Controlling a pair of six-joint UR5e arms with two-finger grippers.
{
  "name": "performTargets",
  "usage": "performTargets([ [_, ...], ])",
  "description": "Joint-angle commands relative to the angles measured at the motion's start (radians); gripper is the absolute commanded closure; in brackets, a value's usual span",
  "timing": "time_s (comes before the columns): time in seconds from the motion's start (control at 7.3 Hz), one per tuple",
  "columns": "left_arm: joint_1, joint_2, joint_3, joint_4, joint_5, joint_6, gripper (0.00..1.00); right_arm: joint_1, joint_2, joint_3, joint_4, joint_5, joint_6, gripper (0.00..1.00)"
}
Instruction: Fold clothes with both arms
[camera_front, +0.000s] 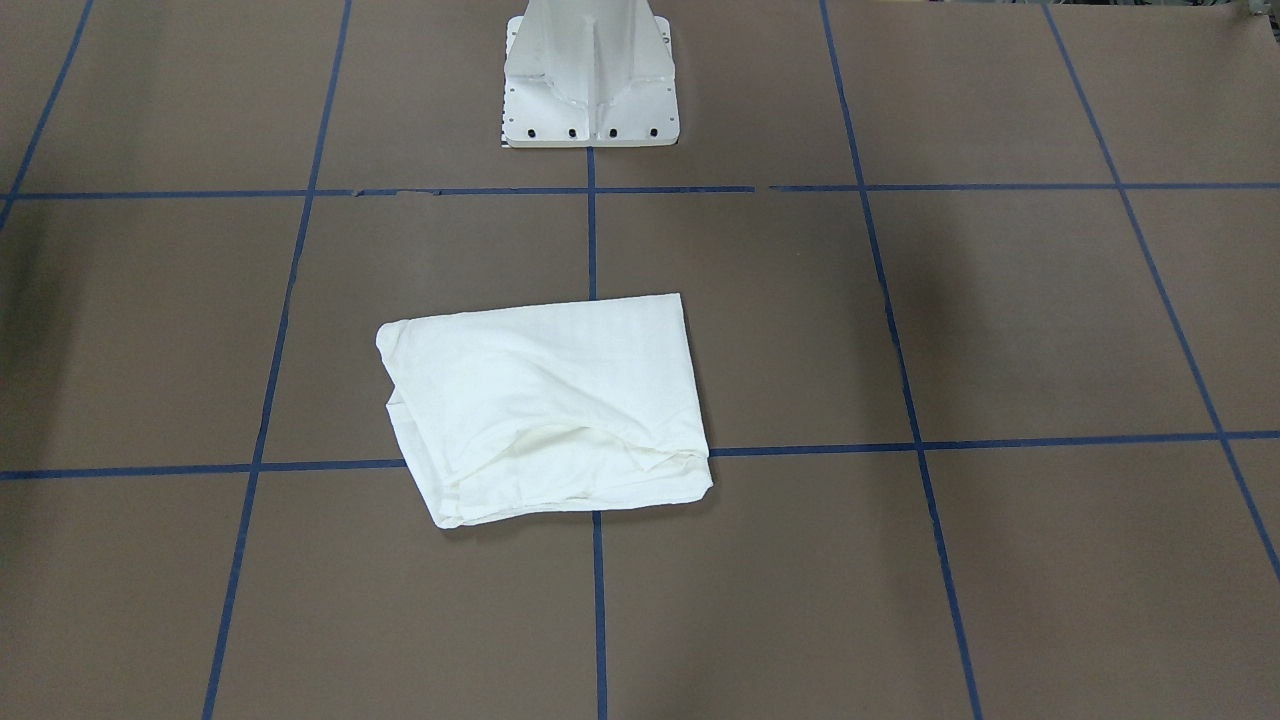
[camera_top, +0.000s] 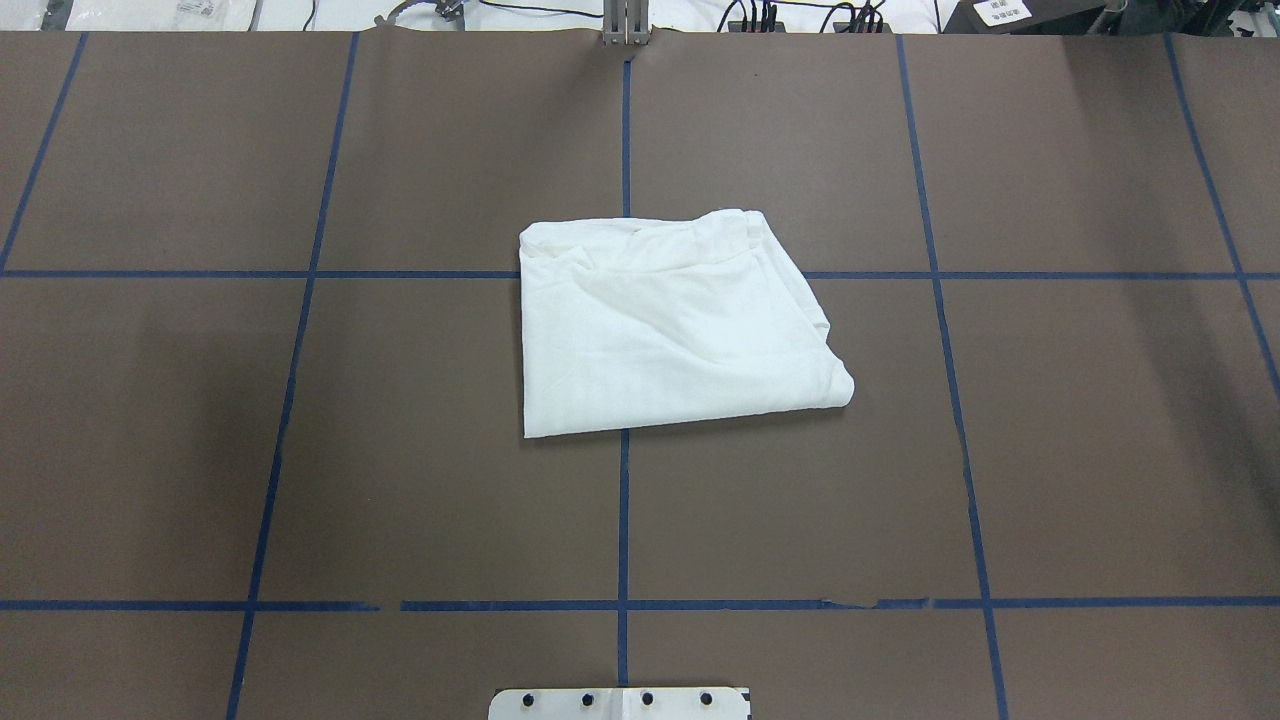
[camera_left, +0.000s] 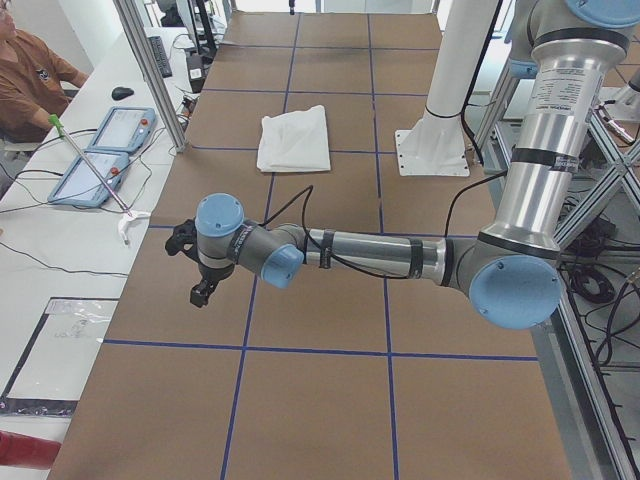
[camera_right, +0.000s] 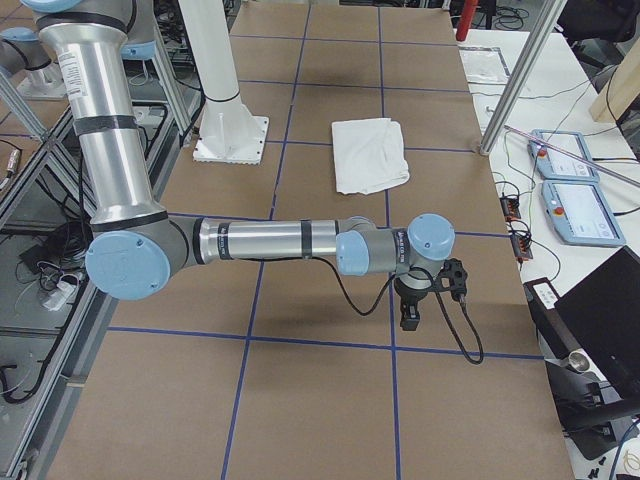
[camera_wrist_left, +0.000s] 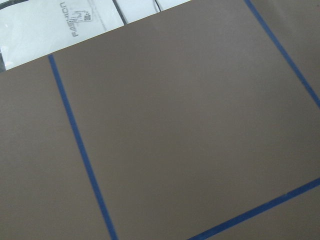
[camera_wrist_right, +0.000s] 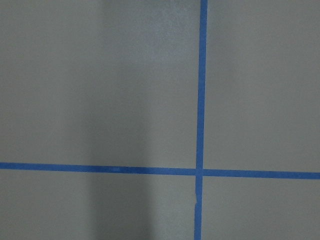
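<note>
- Table (camera_top: 200, 450): brown, gridded w/ blue tape (camera_top: 623, 500).
- L arm (camera_left: 380, 255): stretched low over table's left end.
- R arm (camera_right: 270, 240): same, right end.
- Pedestal (camera_front: 590, 80): white, centre of near edge.
- Shirt (camera_top: 670, 330): white, folded to a rough rectangle. Lies flat at table centre over a tape crossing, well apart from both grippers. One corner puffy, layers loose.
- L gripper (camera_left: 198, 297), R gripper (camera_right: 410, 318): point down over bare table, nothing held. Fingers apart on both.
- Risk: on a re-grip, fingers prob. catch only the top layer, and the lift would drag the fold open.
</note>
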Motion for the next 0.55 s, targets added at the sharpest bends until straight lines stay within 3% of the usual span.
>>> performTargets([
  [0.0, -0.046, 0.005, -0.016, 0.129, -0.001, 0.039, 0.01, -0.003, -0.020, 0.098, -0.127, -0.011, -0.015, 0.00],
  [0.41, -0.051, 0.064, -0.021, 0.094, -0.001, -0.016, 0.01, -0.009, -0.035, 0.108, -0.121, -0.005, -0.012, 0.00],
])
